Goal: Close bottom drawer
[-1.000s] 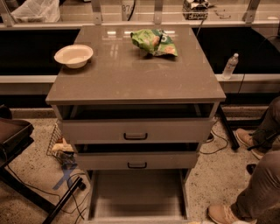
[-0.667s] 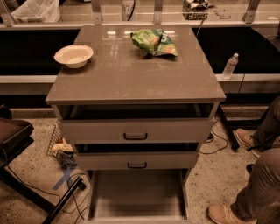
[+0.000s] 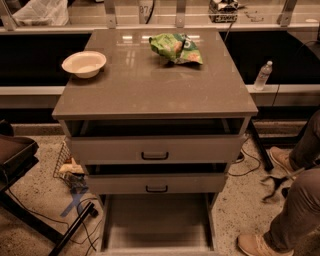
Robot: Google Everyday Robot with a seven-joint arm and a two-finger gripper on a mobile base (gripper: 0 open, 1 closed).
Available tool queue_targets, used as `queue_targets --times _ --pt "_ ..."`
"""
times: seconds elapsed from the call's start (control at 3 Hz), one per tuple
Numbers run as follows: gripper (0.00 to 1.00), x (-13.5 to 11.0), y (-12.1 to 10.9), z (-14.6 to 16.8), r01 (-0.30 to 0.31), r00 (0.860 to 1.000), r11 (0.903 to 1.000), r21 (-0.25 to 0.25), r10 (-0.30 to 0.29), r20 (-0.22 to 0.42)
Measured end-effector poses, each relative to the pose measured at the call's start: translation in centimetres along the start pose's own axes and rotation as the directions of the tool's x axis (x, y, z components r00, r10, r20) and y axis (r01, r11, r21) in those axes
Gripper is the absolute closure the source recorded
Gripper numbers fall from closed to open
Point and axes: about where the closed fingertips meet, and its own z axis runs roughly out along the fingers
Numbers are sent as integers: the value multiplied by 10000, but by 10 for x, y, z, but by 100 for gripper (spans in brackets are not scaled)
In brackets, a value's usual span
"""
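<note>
Bottom drawer [image 3: 155, 225] is nearest, at the foot of the grey cabinet [image 3: 150, 90]. It is pulled far out, its shallow grey tray bare and its front edge running along the bottom of the view. The gripper is out of view, and it is shut, but it cannot be told whether it holds or touches anything, and places cannot be set against it.

A slanted black bar [image 3: 75, 227] lies on the floor just beside the tray's left side, among thin cables [image 3: 92, 235]. Off the tray's right front corner is a tan shoe [image 3: 255, 245] of a seated person [image 3: 300, 210], near the drawer but not touching it. A blue tape cross [image 3: 75, 202] marks the speckled floor, with a wire basket [image 3: 67, 165] of odds beyond it and a dark chair-like frame [image 3: 15, 155] at the left edge.

Above the tray, the middle drawer [image 3: 156, 180] stands slightly out. The top drawer [image 3: 155, 145] is out a little further. Each has a small black bar handle.

On the cabinet top sit a pale bowl [image 3: 84, 63] at the left and a crumpled green snack bag [image 3: 176, 48] toward the back; its print cannot be read. A water bottle [image 3: 262, 75] stands on the ledge to the right, and a white plastic bag [image 3: 40, 12] lies on the far counter.
</note>
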Motion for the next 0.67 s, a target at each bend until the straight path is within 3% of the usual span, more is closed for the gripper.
queue_targets --times 0.33,0.67 --pt "100 0 2 5 -32 10000 10000 -22 32 -74" --pt "100 4 -4 30 133 9999 9999 -90 -133 -62"
